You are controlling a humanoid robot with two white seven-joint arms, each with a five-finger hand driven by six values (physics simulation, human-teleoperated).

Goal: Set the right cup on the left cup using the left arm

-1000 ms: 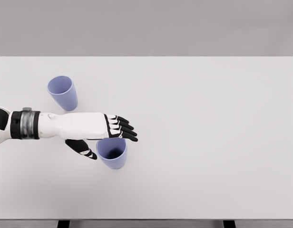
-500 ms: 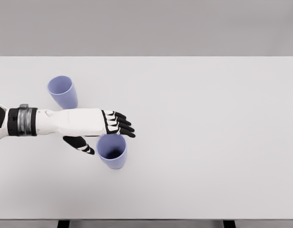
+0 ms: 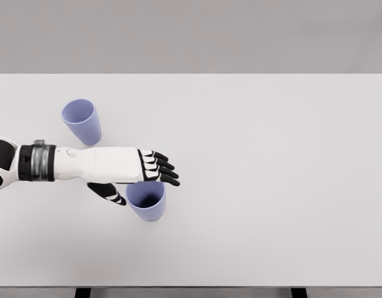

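From the head camera, the only view, a white table (image 3: 271, 186) carries two lilac cups, both upright and open-mouthed. The right cup (image 3: 147, 202) stands near the front, left of the table's middle; the left cup (image 3: 81, 121) stands farther back and to the left, well apart from it.

Judging by their look, the cups are thin-walled, rigid and light, likely plastic, with smooth tapered sides that could slip under a weak pinch. The sensible hold would be around the upper wall just below the rim, thumb on one side and fingers on the other. That leaves the base free to drop into the left cup. A hard squeeze might tip so light a thing, or shoot it out of the grip.

The left hand (image 3: 135, 177) reaches in from the left edge, palm down, directly at the right cup. Its four fingers (image 3: 161, 171) are stretched out and only slightly spread, lying over the cup's back rim. The thumb (image 3: 109, 193) hangs down just beside the cup's left wall. The hand is open and straddles the rim, with nothing gripped. Whether any finger actually touches the cup cannot be told from above. The right arm does not show.
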